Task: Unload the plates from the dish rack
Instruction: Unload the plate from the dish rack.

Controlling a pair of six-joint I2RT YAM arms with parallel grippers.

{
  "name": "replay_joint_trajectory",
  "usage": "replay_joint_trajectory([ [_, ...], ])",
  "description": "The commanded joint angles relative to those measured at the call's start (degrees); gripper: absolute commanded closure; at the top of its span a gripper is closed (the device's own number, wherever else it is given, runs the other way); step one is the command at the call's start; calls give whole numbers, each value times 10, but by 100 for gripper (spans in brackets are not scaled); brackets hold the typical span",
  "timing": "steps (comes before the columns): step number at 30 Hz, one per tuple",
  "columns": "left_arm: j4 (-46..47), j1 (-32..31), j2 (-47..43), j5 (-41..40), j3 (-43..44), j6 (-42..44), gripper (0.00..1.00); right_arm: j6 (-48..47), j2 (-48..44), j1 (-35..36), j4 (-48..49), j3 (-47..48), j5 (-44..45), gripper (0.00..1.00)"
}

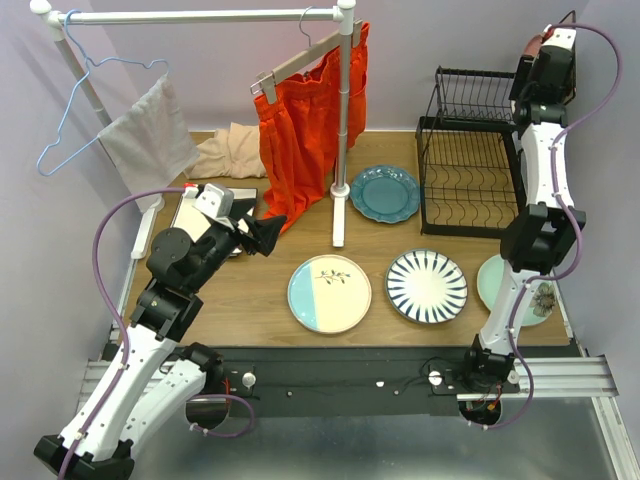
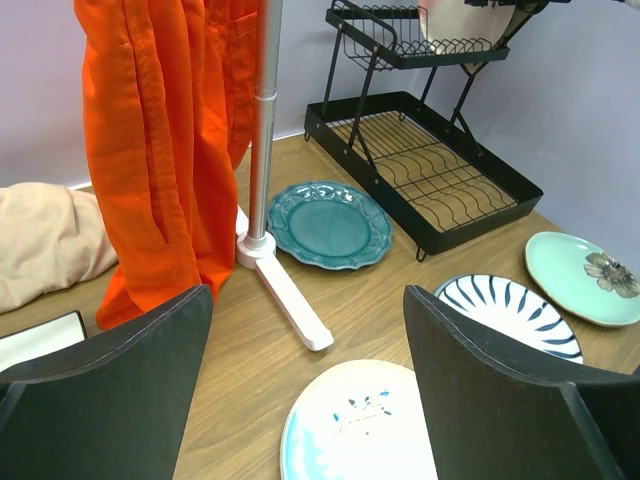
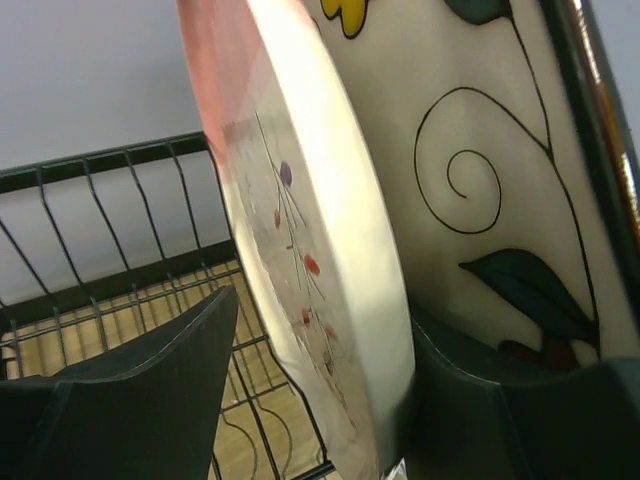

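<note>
The black wire dish rack (image 1: 470,180) stands at the back right. My right gripper (image 1: 545,50) is up at its upper shelf. In the right wrist view its open jaws (image 3: 325,310) straddle the rim of an upright pink/cream plate (image 3: 320,200); the right finger touches it and the left finger stands a little off. A square white plate with colourful flowers (image 3: 480,150) stands right behind. On the table lie a teal plate (image 1: 385,193), a cream/light-blue plate (image 1: 329,293), a blue-striped plate (image 1: 427,285) and a pale mint plate (image 1: 497,283). My left gripper (image 1: 265,233) is open and empty.
A white clothes rail (image 1: 342,120) with an orange garment (image 1: 300,130) stands mid-table, its foot (image 2: 285,290) between my left gripper and the teal plate. A beige cloth (image 1: 228,152) and a square white dish (image 1: 190,215) lie at the left.
</note>
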Motion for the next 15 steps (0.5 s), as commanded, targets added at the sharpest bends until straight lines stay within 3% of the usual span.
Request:
replay_joint_trajectory([
  [1, 3, 1, -7, 1, 0, 2, 14, 15, -8, -4, 8, 14, -47, 34],
  [4, 3, 1, -5, 2, -1, 1, 14, 14, -1, -4, 7, 22, -47, 37],
  [15, 3, 1, 3, 2, -1, 3, 14, -18, -12, -12, 10, 16, -36, 73],
])
